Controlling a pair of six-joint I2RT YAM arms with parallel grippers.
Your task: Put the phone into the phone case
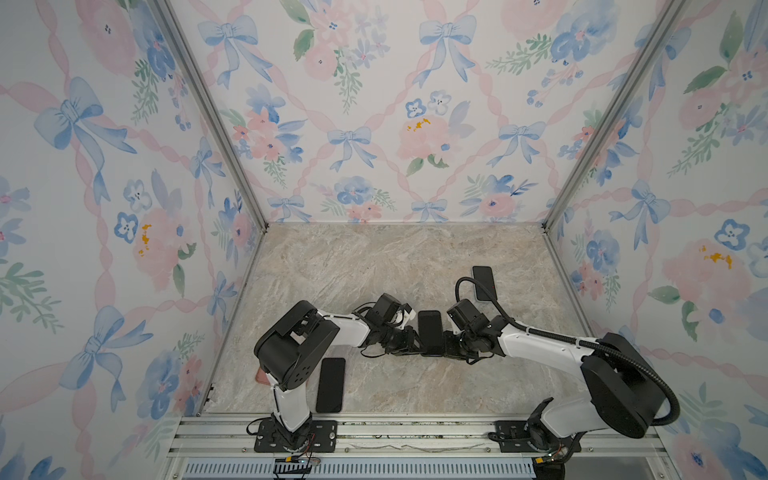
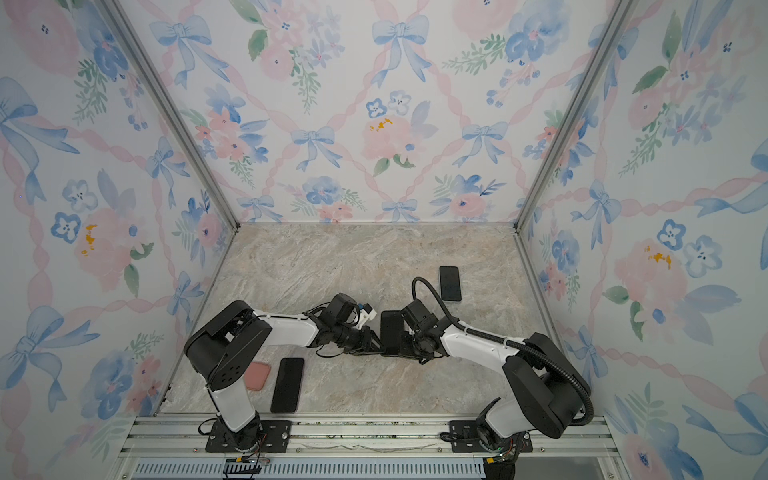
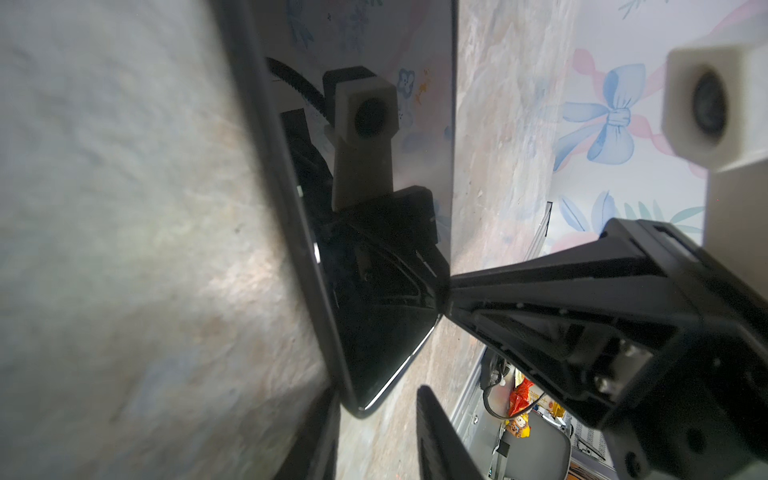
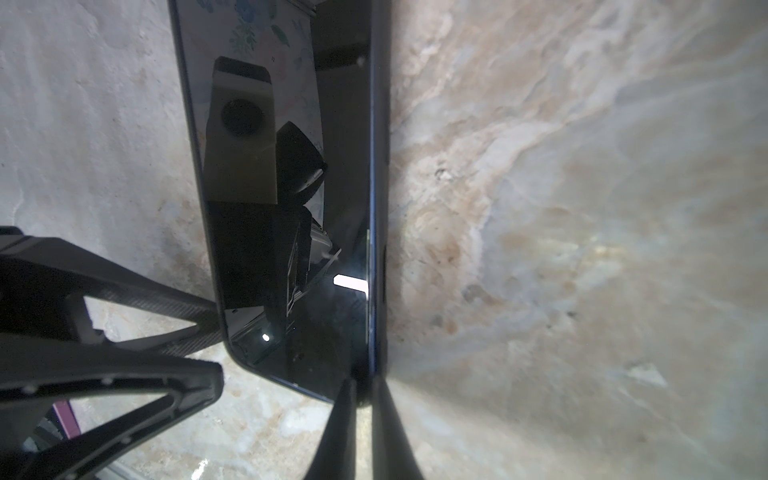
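Bimanual grasp of the phone at mid-bench, seen in both top views and from each wrist. At the near left a pink case, probably the target, lies flat, half hidden behind the left arm; just to its right lies a black slab, phone or case, which cannot be told. Right of these, the left gripper reaches the near left corner of the phone. Its fingers stand partly apart astride that corner, one close against it and one clear of it, so no firm hold is evident. The phone lies lengthwise, near to far, at the middle of the bench; whether it is lifted off the surface cannot be told. On its right side the right gripper has its fingers narrowed onto the thin near edge, pinching it. A second dark phone lies well apart at the far right. The step in hand appears to be securing the phone. The next move is to open both grippers.
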